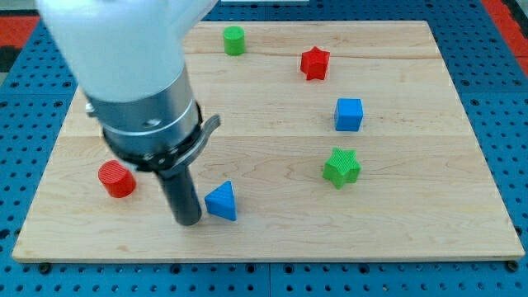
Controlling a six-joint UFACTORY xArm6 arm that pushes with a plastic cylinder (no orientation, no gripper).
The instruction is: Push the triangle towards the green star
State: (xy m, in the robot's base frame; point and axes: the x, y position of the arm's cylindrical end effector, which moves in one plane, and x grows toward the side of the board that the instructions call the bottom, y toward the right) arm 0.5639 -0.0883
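A blue triangle (222, 201) lies near the board's bottom edge, left of centre. A green star (341, 167) sits well to its right and a little higher. My tip (188, 221) rests on the board just left of the blue triangle, close to or touching its left side. The rod rises from there into the large arm body that fills the view's upper left.
A red cylinder (116, 179) stands left of the rod. A blue cube (349, 114) sits above the green star. A red star (314, 63) and a green cylinder (234, 40) lie near the top. The wooden board (429, 206) rests on a blue perforated surface.
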